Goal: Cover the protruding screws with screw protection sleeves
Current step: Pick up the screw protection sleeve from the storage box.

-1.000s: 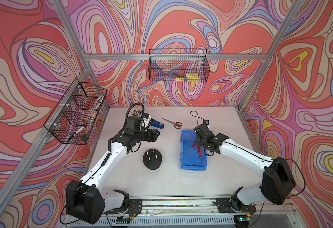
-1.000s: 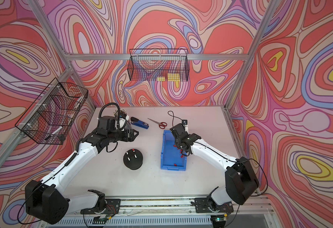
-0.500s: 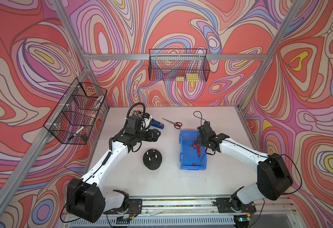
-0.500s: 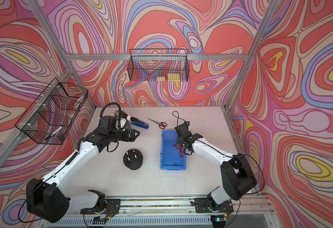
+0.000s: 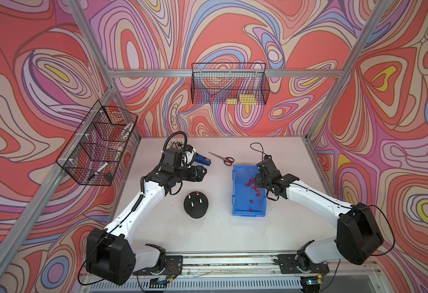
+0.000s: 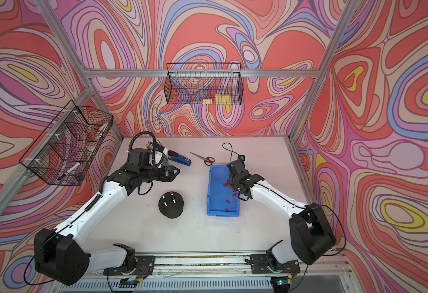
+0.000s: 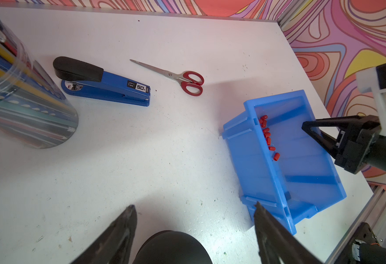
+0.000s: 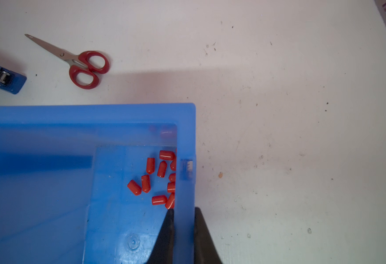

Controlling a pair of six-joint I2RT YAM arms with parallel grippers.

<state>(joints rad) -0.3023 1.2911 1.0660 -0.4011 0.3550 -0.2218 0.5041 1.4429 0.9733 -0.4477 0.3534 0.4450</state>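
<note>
**Top views.** In both top views, the black round puck-shaped base (image 5: 195, 210) (image 6: 170, 210) is sitting mid-surface. One of its short silvery metal screws (image 5: 201, 201) (image 6: 174, 200) is apparently wearing a red cap, at least two are standing bare, and a fourth cannot be made out. The tiny red cylindrical plastic sleeves (image 5: 252, 183) (image 6: 225, 184) are lying loose in the blue rectangular plastic bin (image 5: 242, 205) (image 6: 215, 205), well apart from the base. The right gripper (image 5: 259, 187) (image 6: 234, 187) is reaching down at the bin's wall, and the left gripper (image 5: 201, 172) (image 6: 174, 172) is hovering beyond the base.

**Left wrist view.** The left gripper (image 7: 194, 205) is holding its jaws wide apart and empty above the base (image 7: 171, 248). The sleeves (image 7: 266, 133) are bunching along one wall of the bin (image 7: 256, 178).

**Right wrist view.** The right gripper (image 8: 184, 209) is clamping its jaws on the side wall of the bin (image 8: 73, 114), one finger inside and one outside. It is gripping the wall rather than a cap. The sleeves (image 8: 150, 165) are lying just beyond the inner finger, not touching it.

**Progress.** The job is looking barely begun. One screw is seemingly covered and the others are waiting, with no sleeve showing in either gripper.
</note>
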